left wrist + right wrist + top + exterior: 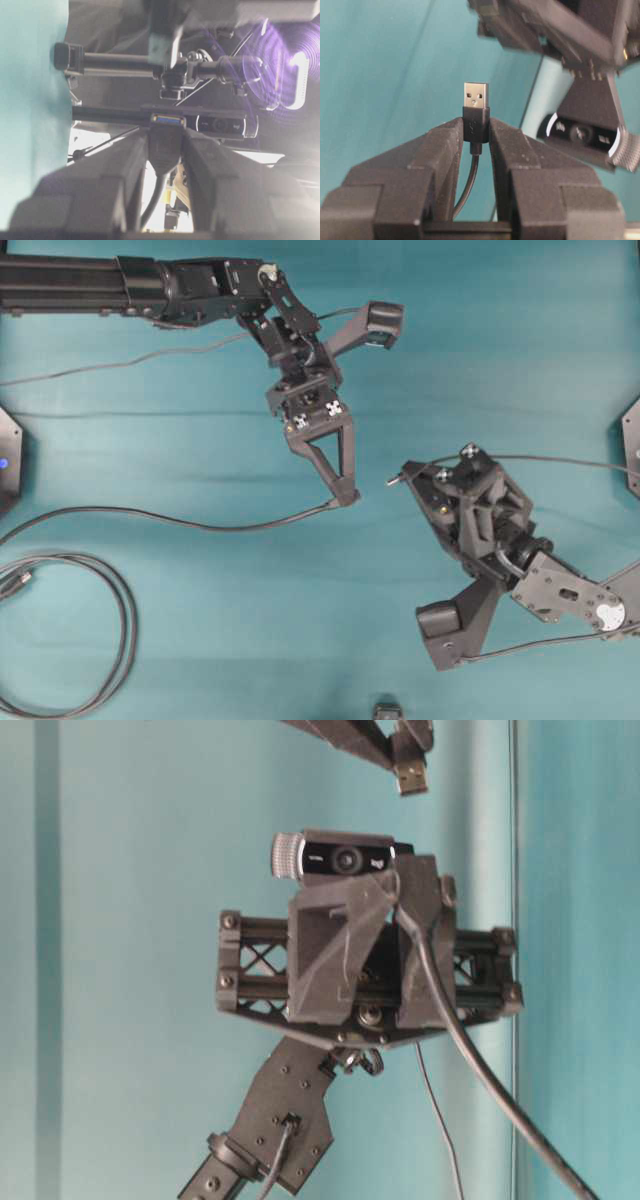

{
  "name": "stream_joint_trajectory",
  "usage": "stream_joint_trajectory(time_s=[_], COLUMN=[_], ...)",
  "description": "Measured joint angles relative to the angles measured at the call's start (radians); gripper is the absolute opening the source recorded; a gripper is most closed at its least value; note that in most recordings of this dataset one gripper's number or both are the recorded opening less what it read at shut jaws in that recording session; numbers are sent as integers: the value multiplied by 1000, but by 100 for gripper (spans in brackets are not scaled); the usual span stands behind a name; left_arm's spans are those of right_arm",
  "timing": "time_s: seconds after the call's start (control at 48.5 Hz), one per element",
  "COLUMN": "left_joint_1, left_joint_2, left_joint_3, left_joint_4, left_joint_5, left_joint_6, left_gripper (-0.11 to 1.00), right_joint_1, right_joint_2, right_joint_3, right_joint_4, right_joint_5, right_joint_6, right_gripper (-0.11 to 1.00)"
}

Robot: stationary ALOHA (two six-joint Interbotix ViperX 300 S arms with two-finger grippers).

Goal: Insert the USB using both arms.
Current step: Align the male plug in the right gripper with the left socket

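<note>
A: Start on the left of the overhead view. Your left gripper is clenched on the black rounded socket; its wrist view shows the socket pinched between both fingers, mouth tilted toward the camera, its thin cable trailing off to the left across the table.

B: And the right side?

A: Your right gripper grips the USB by its black collar, silver plug standing clear above the fingertips. Overhead, the plug tip sits near the socket with a plain gap between them; the 2 are not touching.

B: What can go wrong from here?

A: I see 3 risks. First, the plug and socket mouth may not be in line, so pushing in could jam the metal edge on the rim. Second, the plug may be flipped against the socket; I cannot tell the socket's inner side. Third, both grips are narrow pinches, so a hard push could make either piece twist or slide back between the fingers.

B: So close slowly?

A: Yes, line up first, then press.
</note>
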Motion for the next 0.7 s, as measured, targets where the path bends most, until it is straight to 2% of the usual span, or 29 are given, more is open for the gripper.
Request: stream_joint_trajectory(time_s=[0.454,0.516,0.702], left_joint_1=[0,0,0], left_joint_2=[5,8,6], left_joint_3=[-3,-3,-6], left_joint_4=[0,0,0], left_joint_5=[-18,-20,-20], left_joint_6=[-2,-2,-2], left_gripper=[29,29,29], right_joint_1=[0,0,0], right_joint_2=[15,18,60], right_joint_3=[-21,-25,-23], right_joint_4=[0,-25,-170], right_joint_5=[2,3,44], right_joint_6=[2,2,6], right_gripper=[20,20,20])
